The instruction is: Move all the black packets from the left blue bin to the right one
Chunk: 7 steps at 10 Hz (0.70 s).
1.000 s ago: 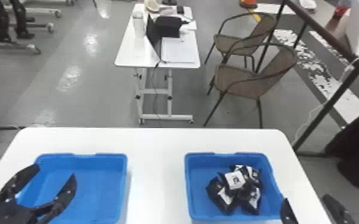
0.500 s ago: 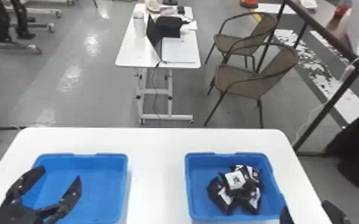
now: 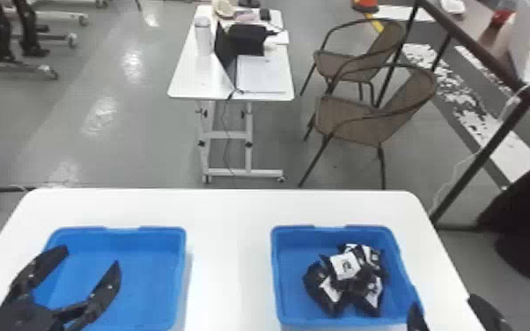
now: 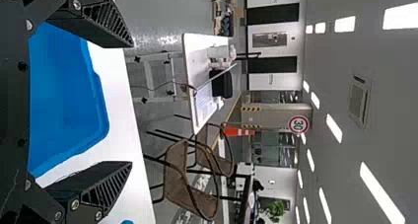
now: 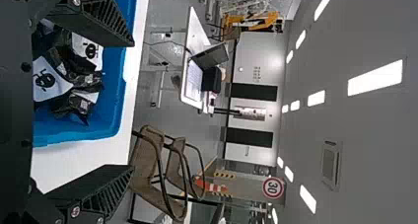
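The left gripper (image 3: 92, 257), two flat black fingers spread wide, is positioned over the rectangular left blue plastic bin (image 3: 182, 264); the bin's smooth floor shows between the fingers. The right gripper (image 3: 443, 302), also open, is located near the near right corner of the right blue plastic bin (image 3: 278, 281). This bin contains heaped black packets (image 3: 345, 266): glossy, crinkled, irregularly tilted, with white printed panels. Both bins rest on a smooth white table (image 3: 229, 237). Beyond stand brown woven armchairs (image 3: 352, 119)
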Available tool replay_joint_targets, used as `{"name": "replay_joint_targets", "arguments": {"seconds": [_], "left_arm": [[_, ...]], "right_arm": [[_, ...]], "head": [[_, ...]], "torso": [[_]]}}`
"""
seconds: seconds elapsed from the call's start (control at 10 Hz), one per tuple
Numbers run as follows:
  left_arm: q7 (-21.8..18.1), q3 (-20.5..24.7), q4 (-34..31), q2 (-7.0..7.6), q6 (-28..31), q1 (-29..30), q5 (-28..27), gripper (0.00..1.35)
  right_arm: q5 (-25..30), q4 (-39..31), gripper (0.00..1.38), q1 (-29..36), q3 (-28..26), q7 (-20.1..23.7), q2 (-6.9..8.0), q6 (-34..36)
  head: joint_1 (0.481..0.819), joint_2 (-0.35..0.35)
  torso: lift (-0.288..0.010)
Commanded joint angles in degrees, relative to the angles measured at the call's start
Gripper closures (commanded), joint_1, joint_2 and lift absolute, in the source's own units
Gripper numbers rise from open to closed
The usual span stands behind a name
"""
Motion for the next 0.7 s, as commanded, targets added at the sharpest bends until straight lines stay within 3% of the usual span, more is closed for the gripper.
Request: {"name": "replay_joint_targets", "arguments": {"seconds": [0.0, 0.6], "left_arm": [[0.00, -0.04, 0.09, 0.07, 0.01, -0.04, 0.14, 0.19], [0.00, -0.66, 0.62, 0.69, 0.89, -0.21, 1.20, 0.19]], "right_arm": [[-0.39, 0.15, 0.14, -0.20, 0.18, 0.02, 0.05, 0.07], [-0.83, 0.42, 0.14, -0.64, 0.79, 0.02, 0.05, 0.51]], "head": [[0.695, -0.086], [0.695, -0.083]], "torso": [[0.000], [0.000]]}}
